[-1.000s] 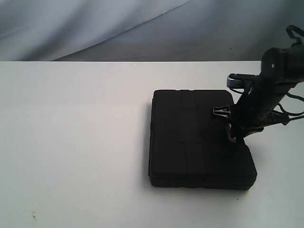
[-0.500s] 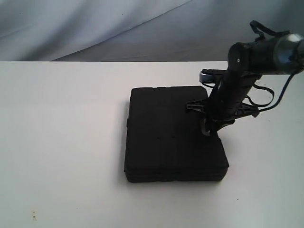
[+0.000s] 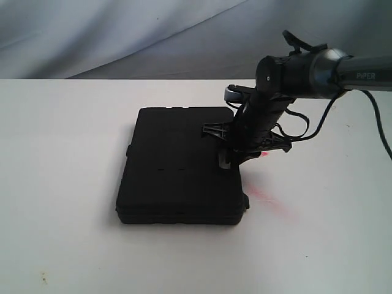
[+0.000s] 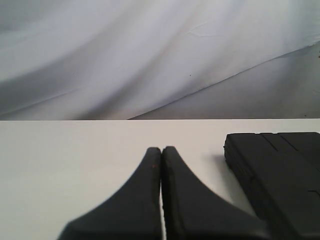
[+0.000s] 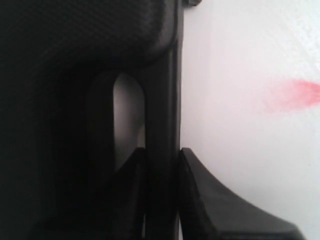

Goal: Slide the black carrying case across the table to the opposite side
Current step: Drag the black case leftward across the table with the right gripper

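Observation:
The flat black case (image 3: 177, 165) lies on the white table (image 3: 61, 153), a little left of the middle. At its right edge my right gripper (image 3: 228, 160) points down, shut on the handle bar of the case (image 5: 162, 100): one finger sits inside the slot cut-out, the other outside. Seen from the left wrist, the case (image 4: 280, 170) lies off to one side, apart from my left gripper (image 4: 161, 150), which is shut and holds nothing. The left arm does not show in the exterior view.
A faint red smear (image 3: 269, 199) marks the table just right of the case; it also shows as a red smear (image 5: 295, 95) in the right wrist view. A grey draped backdrop (image 3: 184, 37) hangs behind the table's far edge.
The case has slid leftward across the table with my right gripper holding its handle edge. The red smear it covered now shows.

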Available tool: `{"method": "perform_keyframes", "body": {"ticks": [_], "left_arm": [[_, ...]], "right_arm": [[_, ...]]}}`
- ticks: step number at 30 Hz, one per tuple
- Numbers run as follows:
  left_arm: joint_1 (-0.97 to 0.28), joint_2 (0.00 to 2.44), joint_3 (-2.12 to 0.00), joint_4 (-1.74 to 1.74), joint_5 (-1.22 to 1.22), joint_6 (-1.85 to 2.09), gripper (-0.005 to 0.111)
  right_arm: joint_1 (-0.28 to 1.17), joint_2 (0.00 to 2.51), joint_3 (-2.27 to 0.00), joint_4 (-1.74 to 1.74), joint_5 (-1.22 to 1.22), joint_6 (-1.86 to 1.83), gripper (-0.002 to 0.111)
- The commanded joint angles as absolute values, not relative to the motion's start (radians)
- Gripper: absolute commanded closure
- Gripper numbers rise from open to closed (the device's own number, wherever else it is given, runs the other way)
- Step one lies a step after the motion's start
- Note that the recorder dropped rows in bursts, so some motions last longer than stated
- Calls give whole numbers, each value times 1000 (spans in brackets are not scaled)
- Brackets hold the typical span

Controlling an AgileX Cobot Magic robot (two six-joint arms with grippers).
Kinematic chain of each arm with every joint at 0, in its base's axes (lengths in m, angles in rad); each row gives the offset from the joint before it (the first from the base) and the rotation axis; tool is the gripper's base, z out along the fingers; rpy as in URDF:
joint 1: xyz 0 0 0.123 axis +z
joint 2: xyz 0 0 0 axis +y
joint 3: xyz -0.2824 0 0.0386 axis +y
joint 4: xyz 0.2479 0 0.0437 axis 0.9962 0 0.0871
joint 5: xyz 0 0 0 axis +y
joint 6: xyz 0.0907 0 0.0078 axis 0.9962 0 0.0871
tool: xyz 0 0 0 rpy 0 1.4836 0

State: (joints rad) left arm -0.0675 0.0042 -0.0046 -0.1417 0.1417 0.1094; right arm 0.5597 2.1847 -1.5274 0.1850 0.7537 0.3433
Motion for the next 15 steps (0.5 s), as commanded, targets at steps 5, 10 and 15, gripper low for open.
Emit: {"method": "perform_keyframes", "body": {"ticks": [5,10,15], "left_arm": [[-70,0,0,-142,132,109,107],[-70,0,0,-142,132,109,107],[-70,0,0,-142,132,109,107]], "right_arm": [[575,2205,-1526,225,741,366,108],[575,2205,-1526,218,747,366,108],[575,2205,-1526,218,746,368,108]]}}
